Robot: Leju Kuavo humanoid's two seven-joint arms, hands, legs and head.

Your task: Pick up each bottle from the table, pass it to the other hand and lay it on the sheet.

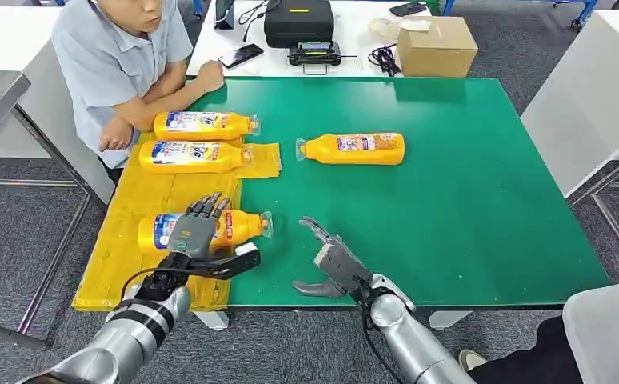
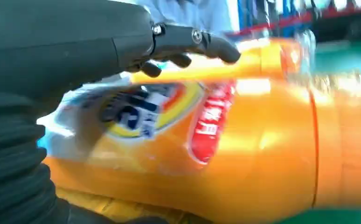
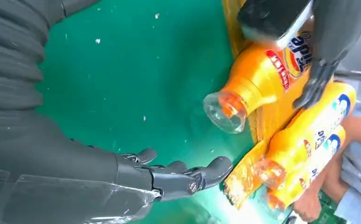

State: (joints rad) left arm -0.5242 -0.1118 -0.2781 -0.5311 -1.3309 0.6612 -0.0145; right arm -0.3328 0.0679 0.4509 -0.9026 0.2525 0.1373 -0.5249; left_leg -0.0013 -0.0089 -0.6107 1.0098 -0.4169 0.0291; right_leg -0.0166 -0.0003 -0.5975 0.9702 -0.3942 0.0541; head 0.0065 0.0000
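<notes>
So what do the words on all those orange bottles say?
Nothing reads clearly.
Bottle under the left hand: blue letters on a yellow oval and white signs on a red patch, too blurred.
The two bottles on the sheet: blue print, too small.
Bottle on the green table: label too small.

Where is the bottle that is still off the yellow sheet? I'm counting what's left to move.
In the head view, the last orange bottle lies on its side on the green table, right of the yellow sheet, beyond the right hand.
</notes>
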